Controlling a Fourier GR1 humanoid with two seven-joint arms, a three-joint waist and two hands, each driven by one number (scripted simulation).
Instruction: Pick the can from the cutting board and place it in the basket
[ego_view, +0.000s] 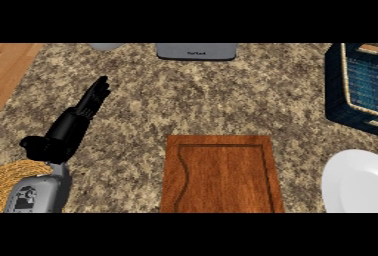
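A brown wooden cutting board (221, 172) lies on the speckled counter at the lower middle, and no can shows on it or anywhere else in view. A dark blue basket (353, 87) stands at the right edge, partly cut off. My left hand (90, 102) is held over the counter at the left, well apart from the board, its fingers straight and pointing away from me, holding nothing. My right hand does not show.
A white plate (353, 182) sits at the lower right beside the board. A grey appliance (196, 51) stands at the far edge, a pale object (107, 46) to its left. A woven mat (16, 175) lies under my left forearm.
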